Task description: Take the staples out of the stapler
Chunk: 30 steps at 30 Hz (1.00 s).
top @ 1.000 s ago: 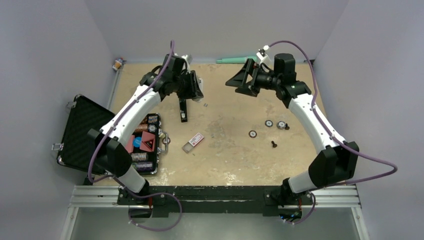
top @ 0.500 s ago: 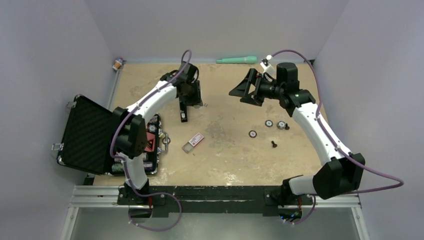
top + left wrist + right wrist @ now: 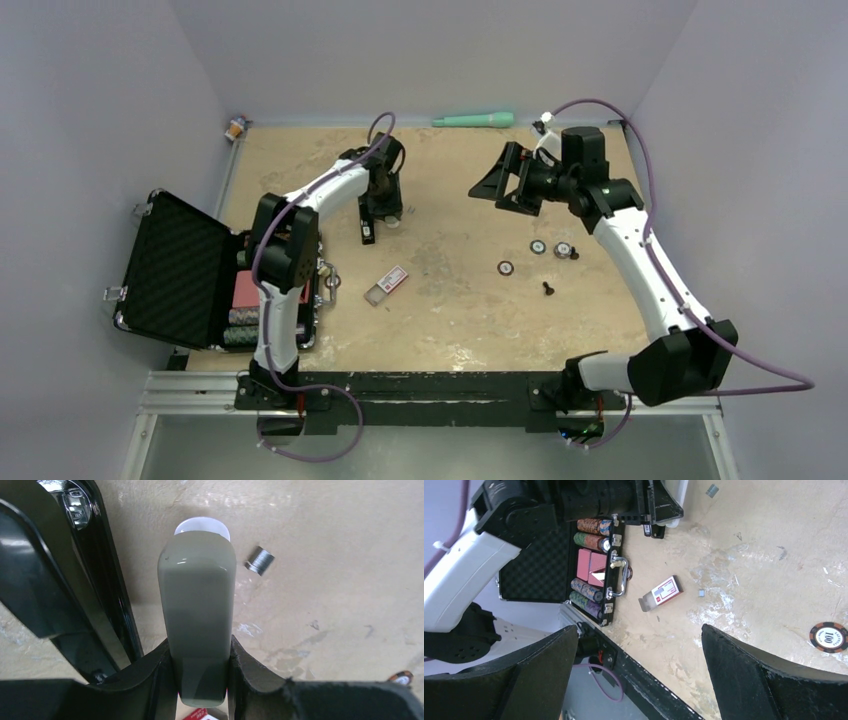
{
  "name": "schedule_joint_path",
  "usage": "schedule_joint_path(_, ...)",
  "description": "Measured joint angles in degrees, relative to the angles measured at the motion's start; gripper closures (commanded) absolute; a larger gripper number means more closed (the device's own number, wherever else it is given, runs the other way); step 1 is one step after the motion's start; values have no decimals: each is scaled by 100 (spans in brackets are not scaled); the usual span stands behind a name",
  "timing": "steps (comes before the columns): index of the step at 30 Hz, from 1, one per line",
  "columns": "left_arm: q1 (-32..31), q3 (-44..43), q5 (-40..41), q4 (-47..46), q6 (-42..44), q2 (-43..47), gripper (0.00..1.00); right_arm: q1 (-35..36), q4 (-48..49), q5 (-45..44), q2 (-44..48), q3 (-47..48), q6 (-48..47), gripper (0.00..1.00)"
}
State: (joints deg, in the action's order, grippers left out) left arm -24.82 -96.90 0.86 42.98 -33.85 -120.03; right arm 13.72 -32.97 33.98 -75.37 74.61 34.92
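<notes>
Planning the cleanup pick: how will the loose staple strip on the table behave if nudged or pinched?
The staples look tiny and thin, so probably very light: a nudge would likely skid them over the table. The ribbed strip may snap under a hard pinch. Lying low, it probably resists grasping from above.

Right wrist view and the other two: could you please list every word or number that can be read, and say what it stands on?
"100": on the poker chip at the lower right of the right wrist view.
Red-and-white label on the small clear box: print too small to read.
Stacked chips in the open case: markings blurred.
Loose chips in the top view: too small to read.
</notes>
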Motion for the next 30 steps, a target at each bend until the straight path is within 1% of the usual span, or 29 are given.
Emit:
schedule_joint_path(7, 52, -72, 122, 164, 63, -463, 100, -26, -133, 4, -153, 184, -179, 2)
schedule_joint_path(17, 133, -264, 94, 391, 151, -560, 100, -28, -212, 96, -326, 199, -243, 2)
schedule_joint_path(18, 142, -376, 92, 498, 149, -619, 94, -28, -212, 122, -326, 199, -243, 2)
schedule_joint_path(19, 151, -479, 94, 595, 149, -669, 85, -28, -214, 142, -326, 199, -240, 2)
schedule_joint_path(22, 166, -592, 90, 710, 149, -730, 52, -28, -212, 157, -326, 199, -240, 2)
schedule_joint_path(23, 166, -597, 90, 719, 149, -732, 46, -28, -212, 157, -326, 199, -240, 2)
schedule_joint_path(27, 195, -560, 162, 857, 129, -737, 31, -28, -212, 157, -321, 199, -238, 2)
schedule_joint_path(30, 238, -409, 245, 855, 127, -656, 27, -28, -210, 157, -306, 197, -234, 2)
